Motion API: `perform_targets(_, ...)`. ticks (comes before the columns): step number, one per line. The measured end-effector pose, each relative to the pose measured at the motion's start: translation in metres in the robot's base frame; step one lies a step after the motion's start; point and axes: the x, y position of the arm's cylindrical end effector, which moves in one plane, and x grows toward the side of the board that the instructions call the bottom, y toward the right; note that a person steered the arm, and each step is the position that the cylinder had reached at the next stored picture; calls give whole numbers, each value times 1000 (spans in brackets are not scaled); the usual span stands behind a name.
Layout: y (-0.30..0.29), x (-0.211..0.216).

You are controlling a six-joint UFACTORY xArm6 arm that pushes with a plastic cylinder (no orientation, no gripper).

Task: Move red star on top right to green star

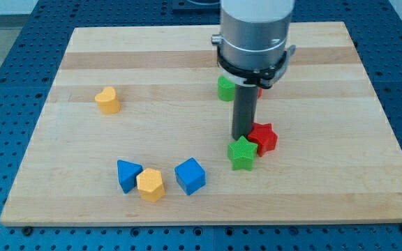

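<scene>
Near edge: blue block [128, 174], yellow block [150, 185], blue cube [190, 176], all irrelevant. Mid-board: green star [242, 153] with red star [263, 137] touching its upper-right side. My tip [241, 137] sits just left of red, above green. No claw, bare rod. Looks basically done. Far: green cylinder [225, 88].

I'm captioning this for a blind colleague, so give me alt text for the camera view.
A dark rod's tip rests just above a green star that touches a red star on its right, on a wooden board. Behind the rod sits a green block; a yellow heart lies at left, and a blue triangle, yellow hexagon and blue cube line the bottom.
</scene>
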Motion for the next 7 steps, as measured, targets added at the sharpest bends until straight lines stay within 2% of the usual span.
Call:
perform_targets(1,0,-9)
perform_targets(2,36,-19)
perform_targets(4,186,-17)
perform_targets(5,190,29)
perform_targets(7,127,40)
